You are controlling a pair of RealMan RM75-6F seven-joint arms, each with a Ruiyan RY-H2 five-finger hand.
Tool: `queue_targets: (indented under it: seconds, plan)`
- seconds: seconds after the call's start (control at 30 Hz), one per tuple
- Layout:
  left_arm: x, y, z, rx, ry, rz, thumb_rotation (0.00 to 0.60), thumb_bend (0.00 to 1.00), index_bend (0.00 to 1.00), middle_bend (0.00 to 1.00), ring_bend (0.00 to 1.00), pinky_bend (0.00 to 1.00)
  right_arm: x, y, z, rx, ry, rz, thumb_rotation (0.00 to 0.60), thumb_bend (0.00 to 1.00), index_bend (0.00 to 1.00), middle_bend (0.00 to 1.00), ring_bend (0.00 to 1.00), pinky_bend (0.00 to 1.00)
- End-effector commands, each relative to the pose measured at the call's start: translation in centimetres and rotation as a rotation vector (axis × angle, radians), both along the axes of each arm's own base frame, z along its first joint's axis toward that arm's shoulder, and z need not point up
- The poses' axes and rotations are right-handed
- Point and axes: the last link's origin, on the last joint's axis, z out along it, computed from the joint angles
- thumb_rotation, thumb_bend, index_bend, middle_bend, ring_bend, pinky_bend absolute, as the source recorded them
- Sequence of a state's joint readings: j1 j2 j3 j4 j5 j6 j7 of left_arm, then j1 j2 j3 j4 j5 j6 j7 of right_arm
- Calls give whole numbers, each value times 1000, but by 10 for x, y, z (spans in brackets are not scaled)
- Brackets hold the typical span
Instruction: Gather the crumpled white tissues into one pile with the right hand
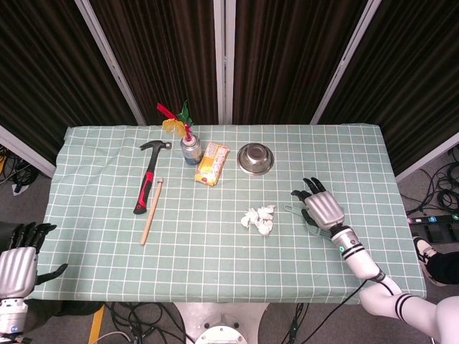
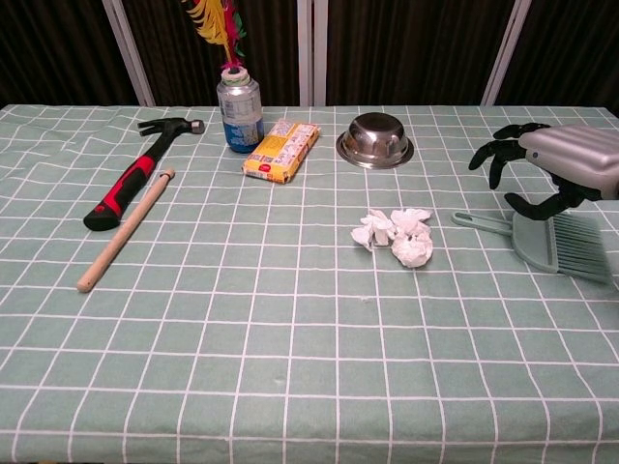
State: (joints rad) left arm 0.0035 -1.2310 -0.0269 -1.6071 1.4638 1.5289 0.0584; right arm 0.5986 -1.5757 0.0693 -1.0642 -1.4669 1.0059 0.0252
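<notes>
We've got the table (image 1: 107, 215) under its green checked cloth, and our right hand (image 1: 320, 210) sits low over the right part of it, fingers loosely spread and curved, gripping nothing that we can make out. Right beneath that hand lies a small green brush (image 2: 559, 242), handle pointing toward the tissues; in the chest view the fingertips are right at the brush, but we can't tell if they actually touch it. Our left hand (image 1: 17, 261) hangs off the near-left corner, well away from everything, fingers apart and holding nothing. Far to the left of the right hand there's the hammer (image 1: 149, 174) with a wooden stick (image 1: 151, 211) just beside it. Up and left of the right hand we see the can (image 1: 190, 149) with feathers stuck in it, a yellow box (image 1: 211, 163) just beside the can, and the steel bowl (image 1: 257, 158) nearer, behind the hand. The tissues (image 1: 259, 218) sit bunched in one clump just left of the right hand, near the brush handle but apart from it.
</notes>
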Motion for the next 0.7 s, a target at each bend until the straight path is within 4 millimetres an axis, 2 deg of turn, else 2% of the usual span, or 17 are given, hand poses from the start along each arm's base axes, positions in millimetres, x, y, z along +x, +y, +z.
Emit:
queue_targets:
  seconds: [0.03, 0.23, 0.3, 0.47, 0.57, 0.7]
  plan:
    - [-1, 0, 1, 4, 1, 2, 600, 116, 195, 169, 92, 68, 0, 6, 10, -27, -18, 1, 600, 379, 29, 188, 0, 0]
    - [-3, 0, 2, 12, 10, 6, 600, 116, 195, 169, 92, 68, -6, 39, 62, -150, -103, 14, 600, 377, 0, 156, 0, 0]
    - [-3, 1, 1, 11, 12, 5, 600, 116, 195, 169, 92, 68, -11, 56, 84, -199, -126, 12, 600, 363, 0, 156, 0, 0]
    - [-1, 5, -2, 4, 28, -3, 600, 115, 195, 169, 92, 68, -29, 103, 124, -301, -245, -32, 600, 320, 0, 155, 0, 0]
    - [1, 8, -3, 2, 36, -15, 600, 116, 195, 169, 92, 68, -37, 129, 139, -346, -277, -39, 600, 320, 0, 158, 0, 0]
    - [3, 11, -3, 9, 51, -26, 600, 115, 195, 169, 92, 68, -43, 154, 149, -380, -318, -41, 600, 318, 0, 168, 0, 0]
